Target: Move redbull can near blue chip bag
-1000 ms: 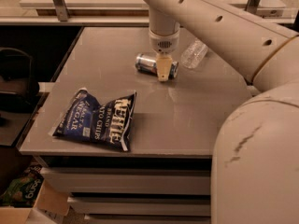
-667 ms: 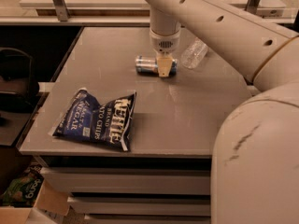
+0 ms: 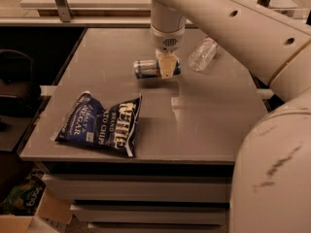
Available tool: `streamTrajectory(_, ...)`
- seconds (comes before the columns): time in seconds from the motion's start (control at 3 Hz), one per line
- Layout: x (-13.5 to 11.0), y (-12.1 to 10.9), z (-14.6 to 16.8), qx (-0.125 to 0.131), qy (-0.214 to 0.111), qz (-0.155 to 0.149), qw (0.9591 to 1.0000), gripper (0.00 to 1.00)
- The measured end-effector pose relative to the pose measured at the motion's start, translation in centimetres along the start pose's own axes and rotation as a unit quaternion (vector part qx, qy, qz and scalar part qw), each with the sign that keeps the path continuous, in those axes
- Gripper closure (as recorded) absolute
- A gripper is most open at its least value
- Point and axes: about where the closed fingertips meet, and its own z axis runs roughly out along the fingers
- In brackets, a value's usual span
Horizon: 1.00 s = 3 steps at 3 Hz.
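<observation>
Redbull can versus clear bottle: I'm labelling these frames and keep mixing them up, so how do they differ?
The redbull can is opaque, silver and blue; the clear bottle is see-through. The can is held crosswise, the bottle slanted. The pincer is at the can's right part; the bottle lies apart, further right in the view. Both are on their sides, the can just above the table, the bottle on it.

- Your redbull can (image 3: 146,68), silver and blue, is held on its side just above the far middle of the table (image 3: 209,125), silver end facing left.
- Your blue chip bag (image 3: 102,124) lies flat and crinkled near the front left edge, white lettering up, well apart from the can.
- Your gripper (image 3: 166,68) points down at the can's middle.
</observation>
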Motion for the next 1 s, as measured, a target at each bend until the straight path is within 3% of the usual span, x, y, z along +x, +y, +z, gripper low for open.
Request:
streamTrajectory(0.33, -2.5, 1.7, -1.7, -0.002, -0.028, -0.081, 0.9964, 1.00)
streamTrajectory(1.0, -5.8, 5.8, -1.8, -0.034, -0.061, -0.208, 0.9757, 1.00)
